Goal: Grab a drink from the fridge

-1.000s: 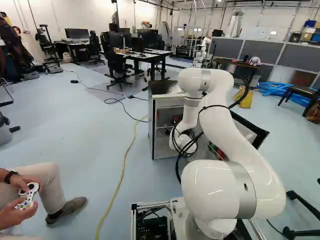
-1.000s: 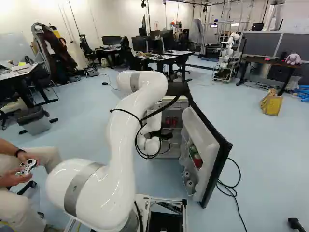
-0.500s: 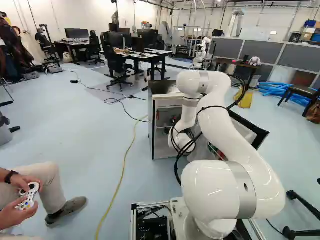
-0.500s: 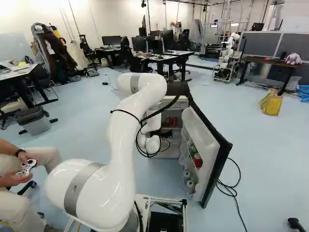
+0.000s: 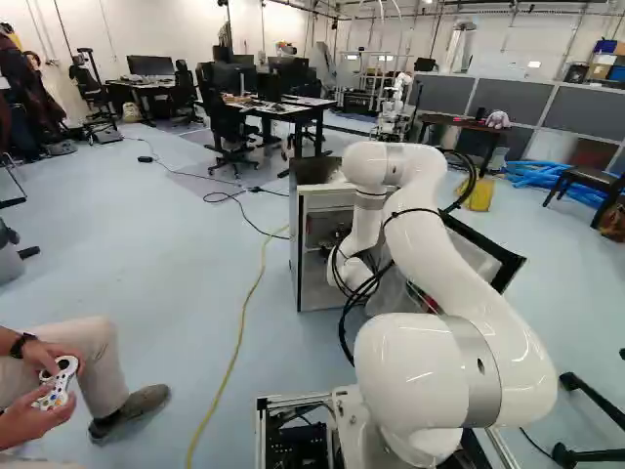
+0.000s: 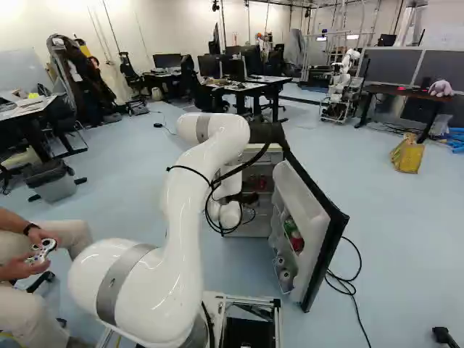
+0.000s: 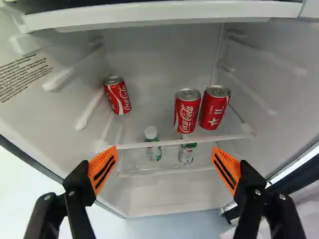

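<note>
Wrist view shows the pincer (image 7: 164, 154) open and empty, facing into the white fridge (image 7: 164, 199). Ahead, near the hinge-side edge of the clear upper shelf (image 7: 172, 143), stand a red metal cola can (image 7: 188, 112) and a red can with a white star (image 7: 215, 108); a lone red cola can (image 7: 117, 95) stands towards the opposite edge. That loner seems easiest: line up, clear the shelf's front edge, straddle it evenly, squeeze gently, lift slightly, then back straight out, avoiding the black-edged open door (image 6: 312, 217).
</note>
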Robot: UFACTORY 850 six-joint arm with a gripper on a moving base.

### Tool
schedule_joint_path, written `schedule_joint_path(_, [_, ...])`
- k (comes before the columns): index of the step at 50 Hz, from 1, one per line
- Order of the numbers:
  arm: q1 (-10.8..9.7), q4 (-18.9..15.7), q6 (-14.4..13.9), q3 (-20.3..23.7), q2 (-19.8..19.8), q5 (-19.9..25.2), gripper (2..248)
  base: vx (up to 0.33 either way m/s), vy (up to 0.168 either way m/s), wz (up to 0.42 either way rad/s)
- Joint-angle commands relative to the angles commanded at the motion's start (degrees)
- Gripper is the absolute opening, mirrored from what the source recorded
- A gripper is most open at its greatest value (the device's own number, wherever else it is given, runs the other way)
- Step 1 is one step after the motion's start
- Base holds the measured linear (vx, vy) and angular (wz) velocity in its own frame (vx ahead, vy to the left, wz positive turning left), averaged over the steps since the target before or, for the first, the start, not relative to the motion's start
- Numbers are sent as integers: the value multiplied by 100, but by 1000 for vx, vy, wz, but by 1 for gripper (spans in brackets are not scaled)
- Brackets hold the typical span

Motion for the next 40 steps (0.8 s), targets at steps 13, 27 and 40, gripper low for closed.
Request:
schedule_joint_path(13, [5,0,0,-207,-102,0,247,0,0,0])
schedule_joint_path(27, [-7,0,0,-413,-205,0,247,0,0,0])
schedule_joint_path(40, [-12,0,0,-500,-249,0,247,0,0,0])
